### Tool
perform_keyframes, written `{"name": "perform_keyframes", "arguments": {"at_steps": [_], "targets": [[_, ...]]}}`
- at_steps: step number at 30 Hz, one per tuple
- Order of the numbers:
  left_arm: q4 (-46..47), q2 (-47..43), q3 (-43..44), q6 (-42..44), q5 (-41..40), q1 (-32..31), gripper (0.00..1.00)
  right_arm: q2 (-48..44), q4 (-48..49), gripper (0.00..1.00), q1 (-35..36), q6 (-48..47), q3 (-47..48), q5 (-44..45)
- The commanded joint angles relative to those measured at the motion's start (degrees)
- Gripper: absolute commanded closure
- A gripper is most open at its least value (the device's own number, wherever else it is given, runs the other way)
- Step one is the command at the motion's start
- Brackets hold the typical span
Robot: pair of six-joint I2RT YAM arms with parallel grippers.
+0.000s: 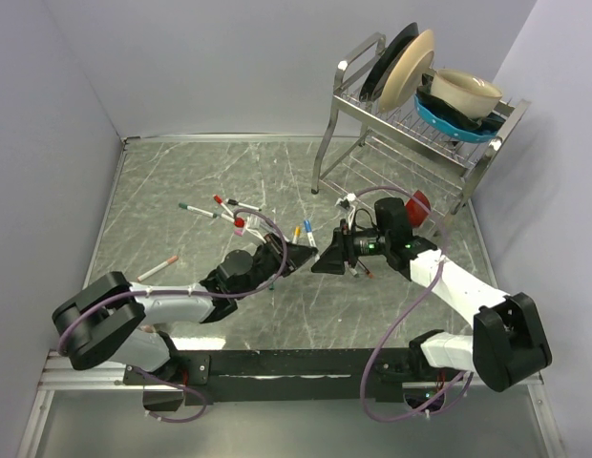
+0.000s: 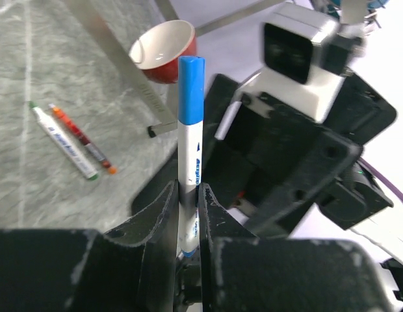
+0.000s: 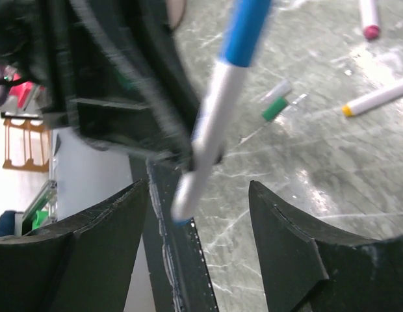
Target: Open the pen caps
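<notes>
Right arm [image 2: 299, 149] crowds blue-capped pen [image 2: 188, 159]; red bowl [image 2: 164, 49] behind.

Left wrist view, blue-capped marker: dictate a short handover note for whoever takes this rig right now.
Left pincer: shut on the white marker, its blue cap on and pointing up.
Right pincer: open, close by that marker, gripping nothing.
Other markers lie scattered on the table, apparently capped.
Done: one marker is in hand. Left: pull its cap, then the rest.

The left hand [image 2: 187, 193], pinched narrow, faces the right hand [image 3: 198, 188], spread wide, tips seemingly almost touching.
</notes>
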Motion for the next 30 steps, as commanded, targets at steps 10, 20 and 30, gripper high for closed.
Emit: {"name": "perform_keyframes", "arguments": {"at_steps": [10, 20, 30], "targets": [[7.1, 3.4, 2.8, -1.1, -0.3, -2.0, 0.99, 0.2, 0.3, 0.46, 0.1, -0.7, 2.7, 3.1], [6.7, 2.0, 2.5, 0.3, -0.2, -2.0, 0.67, 0.8, -2.3, 1.0, 0.0, -4.2, 3.8, 1.6], [-5.4, -6.2, 1.9, 4.9, -6.7, -1.7, 0.17, 3.6, -16.9, 1.0, 0.0, -23.2, 8.7, -9.1]]}}
